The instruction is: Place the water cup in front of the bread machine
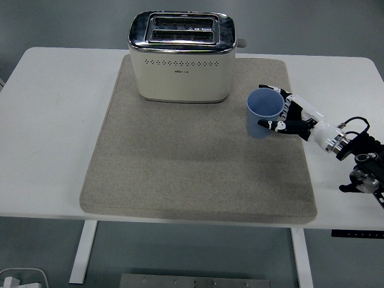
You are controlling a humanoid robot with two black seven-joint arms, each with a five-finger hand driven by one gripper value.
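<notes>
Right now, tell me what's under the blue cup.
The blue cup stands on the beige mat, which lies on the white table. The right hand's fingers wrap its right side. The mat beneath its base is hidden.

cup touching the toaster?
Apart. Head view shows a strip of grey mat between the blue cup and the toaster.
</notes>
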